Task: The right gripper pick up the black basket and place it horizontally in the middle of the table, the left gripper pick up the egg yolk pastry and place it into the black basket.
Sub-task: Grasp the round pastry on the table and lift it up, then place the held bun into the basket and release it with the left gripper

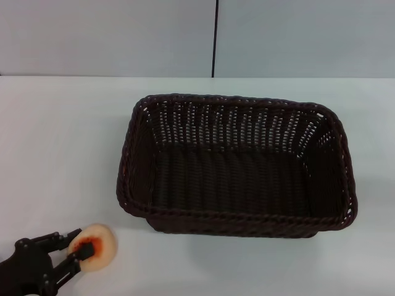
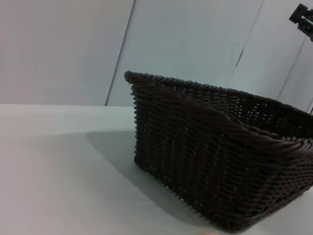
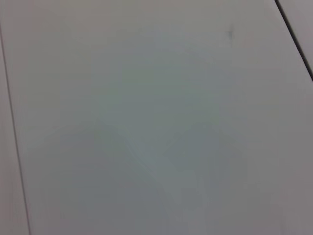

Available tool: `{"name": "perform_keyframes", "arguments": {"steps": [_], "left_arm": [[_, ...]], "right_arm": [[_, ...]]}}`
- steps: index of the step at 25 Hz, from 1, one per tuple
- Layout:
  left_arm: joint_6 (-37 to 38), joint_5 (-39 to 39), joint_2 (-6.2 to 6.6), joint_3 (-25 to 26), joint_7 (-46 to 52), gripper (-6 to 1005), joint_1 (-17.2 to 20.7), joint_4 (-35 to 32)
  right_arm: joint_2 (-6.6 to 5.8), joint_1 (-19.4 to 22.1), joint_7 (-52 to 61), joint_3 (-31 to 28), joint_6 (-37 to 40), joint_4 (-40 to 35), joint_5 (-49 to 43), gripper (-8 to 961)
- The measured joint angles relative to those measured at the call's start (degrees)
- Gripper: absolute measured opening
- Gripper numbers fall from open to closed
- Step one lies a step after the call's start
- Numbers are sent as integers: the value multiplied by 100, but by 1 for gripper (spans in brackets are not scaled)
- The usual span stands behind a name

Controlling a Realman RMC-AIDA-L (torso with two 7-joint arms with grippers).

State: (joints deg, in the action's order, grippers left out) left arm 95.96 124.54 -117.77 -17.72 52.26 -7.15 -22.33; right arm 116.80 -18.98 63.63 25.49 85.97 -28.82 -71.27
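Observation:
The black basket (image 1: 234, 166) stands upright and empty, lengthwise across the middle of the white table (image 1: 62, 135). It also fills the right half of the left wrist view (image 2: 220, 156). The egg yolk pastry (image 1: 102, 250), pale cream with an orange-red patch, sits at the table's near left, apart from the basket's near left corner. My left gripper (image 1: 82, 242) reaches in from the lower left corner, low over the table. Its two black fingers are closing on the pastry's near side. My right gripper shows in part at the upper right of the left wrist view; the right wrist view holds only a plain grey wall.
Bare white table lies between the pastry and the basket and all around the basket. A grey wall with a dark vertical seam (image 1: 214, 37) stands behind the table. A small black part of my right gripper shows high up, beyond the basket, in the left wrist view.

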Motion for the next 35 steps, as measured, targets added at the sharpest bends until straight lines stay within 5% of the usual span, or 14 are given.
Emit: {"name": "perform_keyframes", "arguments": {"steps": [9, 15, 20, 24, 29, 35], "left_arm": [[86, -19, 3, 28, -39, 223, -12, 0], [148, -29, 10, 74, -40, 165, -28, 0], [545, -74, 47, 591, -36, 118, -99, 0], [899, -137, 84, 1496, -40, 96, -211, 2], [1252, -370, 92, 1926, -23, 78, -477, 202], [1370, -536, -33, 1819, -48, 64, -1554, 976]], "right_arm": [[0, -3, -119, 0, -33, 75, -7, 457], [0, -39, -145, -6, -37, 130, 22, 458], [0, -42, -145, -44, -37, 133, 27, 458], [2, -16, -151, -71, -37, 142, 30, 458], [42, 32, -151, -73, -4, 152, 33, 457], [76, 33, -232, -79, 20, 333, 40, 457]]}}
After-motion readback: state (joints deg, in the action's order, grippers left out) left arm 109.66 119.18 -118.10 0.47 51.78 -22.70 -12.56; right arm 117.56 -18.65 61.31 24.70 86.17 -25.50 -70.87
